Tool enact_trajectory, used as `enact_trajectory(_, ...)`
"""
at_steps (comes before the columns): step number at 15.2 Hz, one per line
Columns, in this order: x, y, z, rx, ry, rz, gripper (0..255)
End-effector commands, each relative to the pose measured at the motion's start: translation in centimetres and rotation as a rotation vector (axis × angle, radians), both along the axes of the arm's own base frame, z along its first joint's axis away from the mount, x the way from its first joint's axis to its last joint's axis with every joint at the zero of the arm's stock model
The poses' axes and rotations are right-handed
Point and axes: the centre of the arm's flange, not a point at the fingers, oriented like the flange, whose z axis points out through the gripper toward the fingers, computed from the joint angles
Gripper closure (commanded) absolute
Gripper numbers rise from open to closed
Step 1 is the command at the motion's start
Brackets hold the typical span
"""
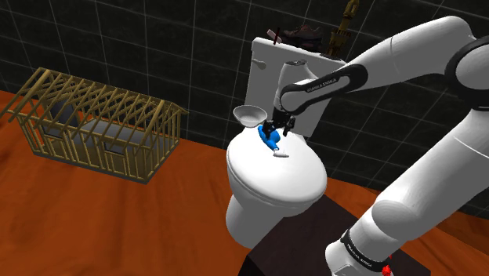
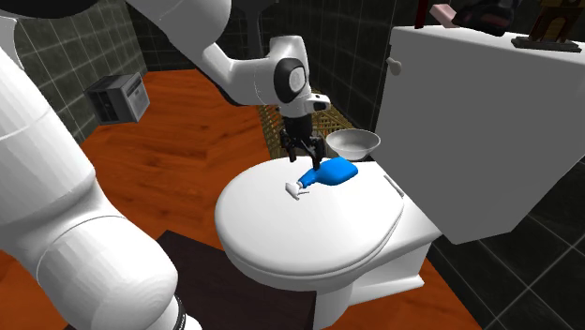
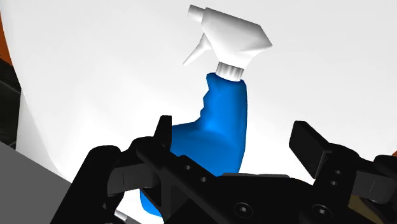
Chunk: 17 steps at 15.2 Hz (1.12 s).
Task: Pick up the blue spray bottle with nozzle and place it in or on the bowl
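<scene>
**End effector being held open over the lying bottle**

The end effector is being held wide open just above the blue spray bottle. Its two fingers are being kept apart on either side of the blue body, and nothing is being gripped. The bottle is lying on its side on the white toilet lid, directly below the end effector. Its long axis is being crossed squarely by the fingers' closing line, with the white nozzle pointing toward the second exterior view's left and the base toward the bowl. The bowl is sitting just beyond that base, near the tank. A short descent is judged to be needed before closing.
</scene>
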Motion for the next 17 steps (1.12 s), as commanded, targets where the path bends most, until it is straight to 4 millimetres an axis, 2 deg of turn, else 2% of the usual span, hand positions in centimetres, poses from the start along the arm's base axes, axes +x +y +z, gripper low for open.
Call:
enact_trajectory(1, 0.8, -0.5, -1.5, -0.002, -0.007, -0.019, 0)
enact_trajectory(8, 0.8, -1.1, -4.9, -0.002, -0.007, -0.019, 0)
enact_trajectory(15, 0.8, -1.1, -4.9, -0.002, -0.007, -0.019, 0)
enact_trajectory(16, 0.8, -1.1, -4.9, -0.002, -0.007, -0.019, 255)
enact_trajectory(17, 0.8, -1.1, -4.9, -0.002, -0.007, -0.019, 255)
